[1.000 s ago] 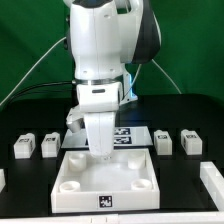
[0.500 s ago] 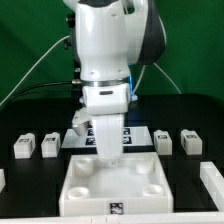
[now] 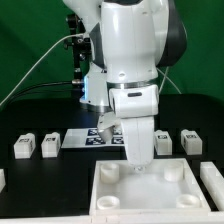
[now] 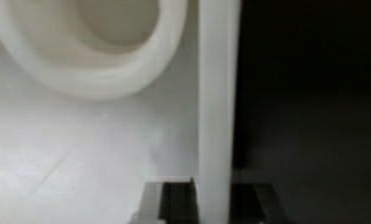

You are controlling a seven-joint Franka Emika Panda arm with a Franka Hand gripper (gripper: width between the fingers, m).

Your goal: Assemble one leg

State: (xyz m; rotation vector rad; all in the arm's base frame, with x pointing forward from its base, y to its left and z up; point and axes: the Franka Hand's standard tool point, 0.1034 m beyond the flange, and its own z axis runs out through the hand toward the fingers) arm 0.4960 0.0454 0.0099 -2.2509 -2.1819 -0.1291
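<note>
Four legs, small white tagged blocks, lie on the black table: two at the exterior view's left (image 3: 23,146) (image 3: 49,143) and two at its right (image 3: 162,142) (image 3: 190,141). My gripper (image 3: 138,160) is none of them: it is shut on the far rim of the large white square panel (image 3: 150,196) with round corner sockets, which sits low at the front right. In the wrist view the panel's rim (image 4: 214,100) runs between my two dark fingers (image 4: 175,202), with my gripper (image 4: 212,202) closed round it and a round socket (image 4: 111,40) beside it.
The marker board (image 3: 98,137) lies flat behind the panel, between the two pairs of legs. Another white part (image 3: 213,180) shows at the exterior view's right edge, close to the panel's side. A green wall stands behind the table.
My arm has swung toward the exterior view's right, dragging the square panel with it from the front centre to the front right. The legs have not moved.
</note>
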